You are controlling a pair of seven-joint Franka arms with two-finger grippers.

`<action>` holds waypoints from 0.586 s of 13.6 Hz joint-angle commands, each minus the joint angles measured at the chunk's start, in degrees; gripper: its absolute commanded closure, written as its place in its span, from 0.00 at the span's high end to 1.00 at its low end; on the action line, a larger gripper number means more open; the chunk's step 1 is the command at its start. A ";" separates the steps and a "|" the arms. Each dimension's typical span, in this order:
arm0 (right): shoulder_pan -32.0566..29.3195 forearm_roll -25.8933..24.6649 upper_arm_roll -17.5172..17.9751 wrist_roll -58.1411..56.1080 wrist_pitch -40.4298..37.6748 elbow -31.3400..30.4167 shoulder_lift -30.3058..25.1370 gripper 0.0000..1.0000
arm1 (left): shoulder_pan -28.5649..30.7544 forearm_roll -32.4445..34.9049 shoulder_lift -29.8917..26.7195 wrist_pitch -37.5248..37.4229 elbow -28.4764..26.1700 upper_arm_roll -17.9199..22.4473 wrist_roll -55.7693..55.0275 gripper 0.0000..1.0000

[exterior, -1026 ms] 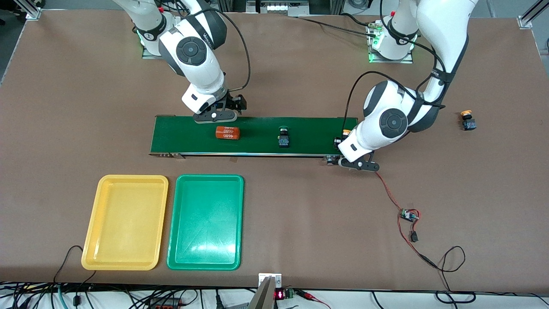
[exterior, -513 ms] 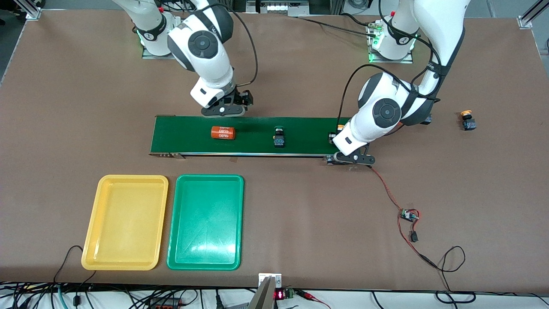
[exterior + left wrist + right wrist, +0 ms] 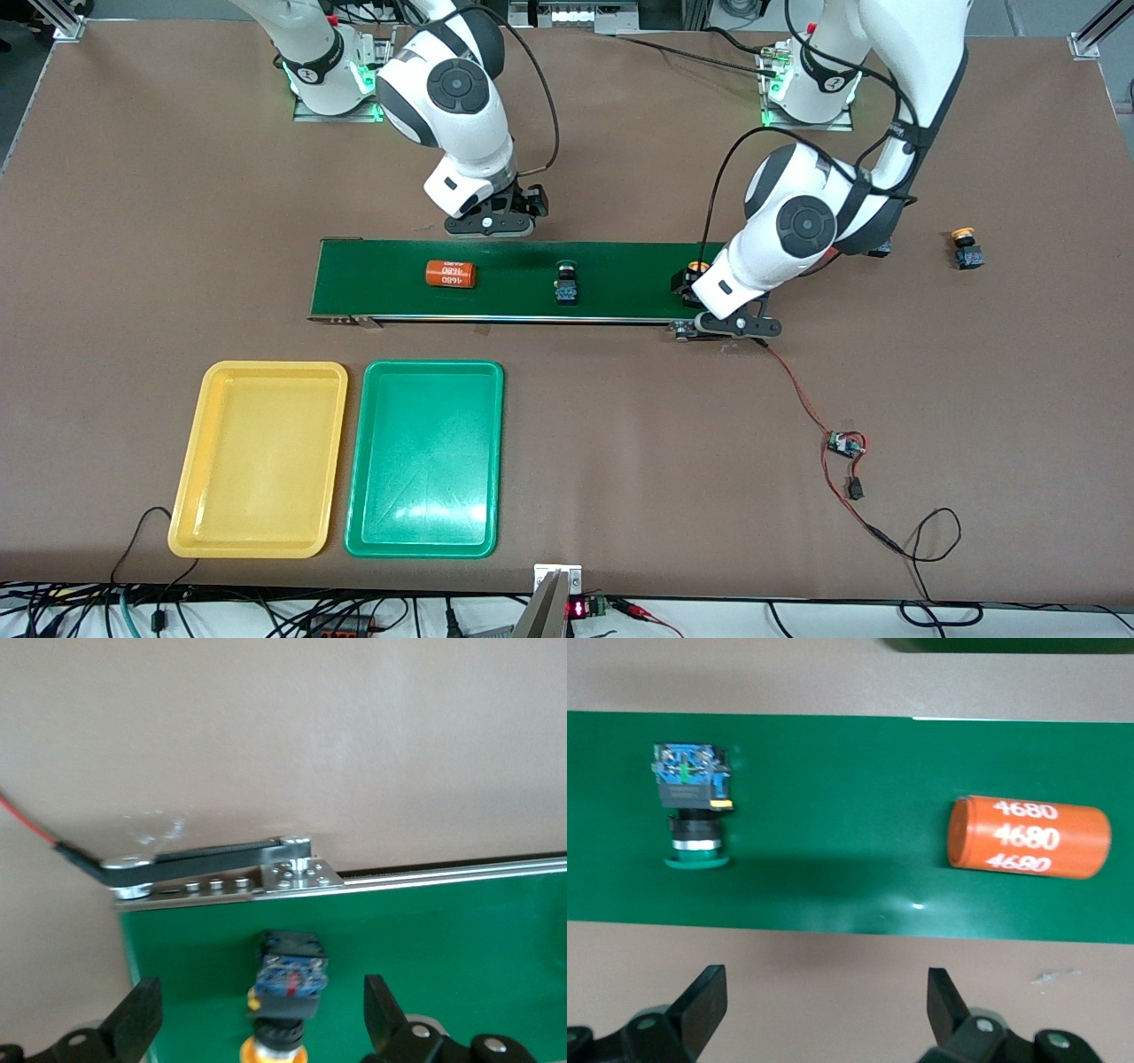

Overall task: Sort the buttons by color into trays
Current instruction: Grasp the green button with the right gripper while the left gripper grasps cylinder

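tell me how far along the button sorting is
Nothing is sorted: the yellow tray and green tray hold no buttons. The open left gripper straddles a yellow-capped button at the conveyor belt's end. The open right gripper hovers by the belt. A green-capped button and a yellow-capped one on the table also remain.

My left gripper (image 3: pixel 728 324) hangs over the conveyor belt (image 3: pixel 523 280) end, beside a yellow-capped button (image 3: pixel 690 276); both trays (image 3: pixel 260 459) lie nearer the camera.

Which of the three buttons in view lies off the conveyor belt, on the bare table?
The yellow-capped button toward the left arm's end of the table. The green-capped button and the other yellow-capped button both lie on the belt.
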 commanded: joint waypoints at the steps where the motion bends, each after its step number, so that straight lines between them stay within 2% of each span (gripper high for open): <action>1: 3.74 -2.47 -2.86 2.79 0.04 4.58 3.96 1.00 | 4.95 -0.77 -5.21 -2.88 -1.21 0.41 0.51 1.00; 4: 6.65 -4.05 -6.03 3.06 0.30 8.18 6.78 1.00 | 12.68 -0.41 -5.39 -5.59 -1.74 0.68 4.71 1.00; 6: 7.09 -4.24 -6.56 3.14 1.00 9.68 8.10 1.00 | 16.90 -0.41 -5.56 -9.36 -2.35 0.60 8.58 1.00; 8: 7.44 -4.24 -7.01 4.19 2.84 9.86 9.24 1.00 | 19.11 -0.32 -7.40 -11.14 -6.02 0.68 9.30 1.00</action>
